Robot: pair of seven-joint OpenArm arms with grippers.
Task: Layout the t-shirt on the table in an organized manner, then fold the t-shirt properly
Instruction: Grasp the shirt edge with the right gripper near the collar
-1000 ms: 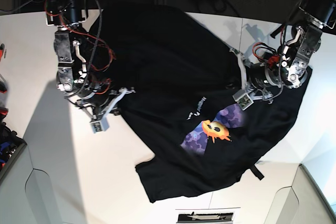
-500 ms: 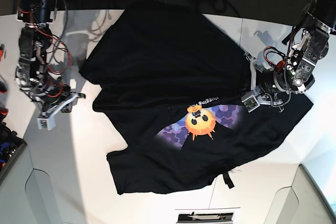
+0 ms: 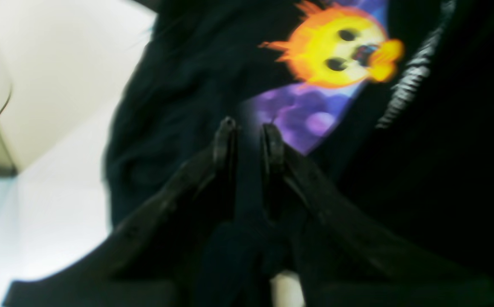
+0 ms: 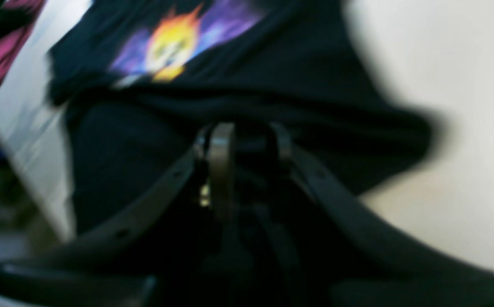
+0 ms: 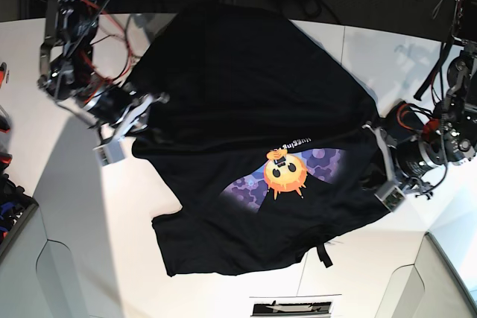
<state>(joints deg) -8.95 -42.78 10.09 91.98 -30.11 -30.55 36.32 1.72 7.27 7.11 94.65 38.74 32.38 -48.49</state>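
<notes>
Covering the table's middle, the black t-shirt is spread printed side up. Both the left gripper and right gripper are seen slightly parted over fabric; grip cannot be told.

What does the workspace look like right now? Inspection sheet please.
Surface: white table, thin seam, mostly bare.
Job's things: black t-shirt spread out, print facing up, still rumpled, unfolded.
Clutter: dark box at the near edge; coloured items at the side.
End effectors: left end effector and right end effector both at the shirt edge, jaws slightly parted; grip unclear.
Cables: red wiring on the right arm.
Surroundings: dark background, nothing else seen.
</notes>
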